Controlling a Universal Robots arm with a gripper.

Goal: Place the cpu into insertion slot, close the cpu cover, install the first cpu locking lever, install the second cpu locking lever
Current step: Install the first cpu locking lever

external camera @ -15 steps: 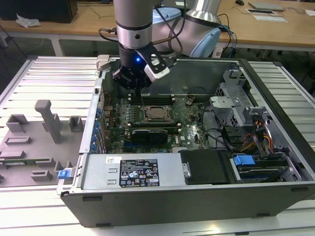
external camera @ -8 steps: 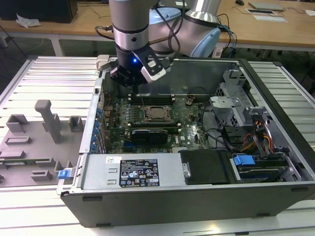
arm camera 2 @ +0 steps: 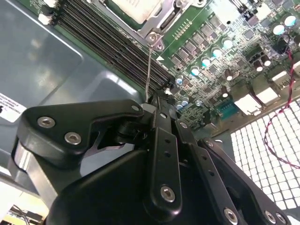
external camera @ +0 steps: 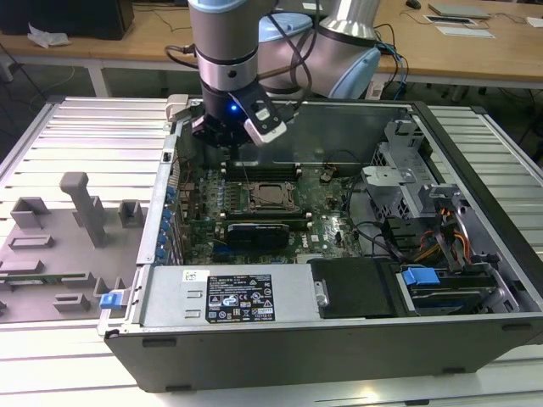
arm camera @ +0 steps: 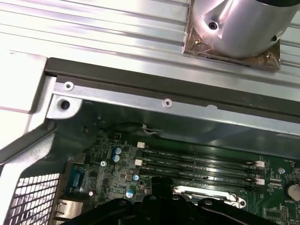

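The cpu (external camera: 271, 197) lies in the insertion slot (external camera: 257, 209) on the green board, its dull silver top (arm camera 2: 136, 8) showing through the window of the cpu cover (arm camera 2: 165, 16), which lies flat over it. A thin wire locking lever (arm camera 2: 149, 70) stands up from the slot's corner. The lever's free end meets the tips of my gripper (arm camera 2: 153, 101), which is shut. I cannot tell whether the lever is clamped or just touched. In the exterior view my gripper (external camera: 226, 142) hangs over the board's far edge, to the left of the slot. The slot's metal rim (arm camera: 208, 191) shows in the first wrist view.
Long black memory slots (arm camera 2: 108, 42) run between my gripper and the slot. The case's back wall (arm camera: 164, 101) is close behind the gripper. A power supply (external camera: 242, 298) and a drive cage (external camera: 424, 220) take up the near and right sides. A grey fixture block (external camera: 85, 208) stands outside, left of the case.
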